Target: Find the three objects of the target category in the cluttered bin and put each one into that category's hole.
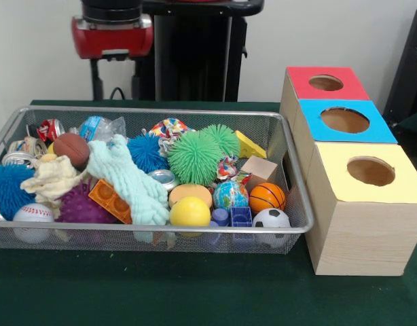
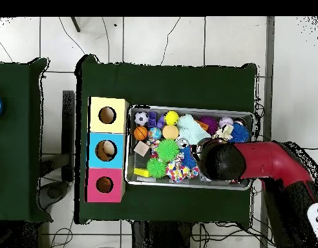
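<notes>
The wire mesh bin [image 1: 154, 111] is full of clutter; it also shows in the overhead view [image 2: 187, 108]. A cream soft toy [image 1: 52, 180] lies at its left, next to a long mint-green fleecy toy [image 1: 127, 180]. No orange-tan plush animal shows. The red-topped box's hole [image 1: 325, 83] is the farthest of the row right of the bin, and shows in the overhead view [image 2: 104, 185]. The red arm [image 2: 265, 161] reaches over the bin's right part in the overhead view and hides whatever hangs under it. In the front view its red body [image 1: 112, 30] and two dark, open fingers show, high above the bin's far left.
The blue-topped box [image 1: 344, 121] and yellow-topped box [image 1: 370, 171] stand in line with the red one. In the bin lie green spiky balls [image 1: 195, 157], blue spiky balls [image 1: 8, 187], a basketball [image 1: 266, 197], a soccer ball [image 1: 271, 221], a yellow ball [image 1: 189, 212] and blocks.
</notes>
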Controlling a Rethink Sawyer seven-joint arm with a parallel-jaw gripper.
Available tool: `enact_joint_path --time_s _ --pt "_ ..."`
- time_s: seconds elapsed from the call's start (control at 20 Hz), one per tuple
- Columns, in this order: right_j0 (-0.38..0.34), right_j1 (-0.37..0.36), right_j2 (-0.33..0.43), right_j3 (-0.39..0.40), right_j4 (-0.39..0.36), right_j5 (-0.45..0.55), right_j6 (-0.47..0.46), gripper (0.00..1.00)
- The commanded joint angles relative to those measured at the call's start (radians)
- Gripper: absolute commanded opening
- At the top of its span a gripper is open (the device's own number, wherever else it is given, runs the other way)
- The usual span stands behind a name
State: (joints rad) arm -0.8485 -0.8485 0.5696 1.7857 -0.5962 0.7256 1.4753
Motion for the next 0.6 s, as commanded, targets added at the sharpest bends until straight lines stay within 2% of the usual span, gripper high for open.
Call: enact_joint_path --time_s 0.05,0.35,0.5,0.6 --pt "-0.108 0.083 0.048 -0.17 -0.085 0.189 -0.406 1.0" --pt "-0.177 0.187 0.153 -0.223 -0.094 0.124 -0.509 1.0" --pt "-0.197 0.221 0.193 -0.23 -0.054 0.092 -0.485 1.0" --pt "-0.211 0.241 0.211 -0.236 -0.052 0.093 -0.512 1.0"
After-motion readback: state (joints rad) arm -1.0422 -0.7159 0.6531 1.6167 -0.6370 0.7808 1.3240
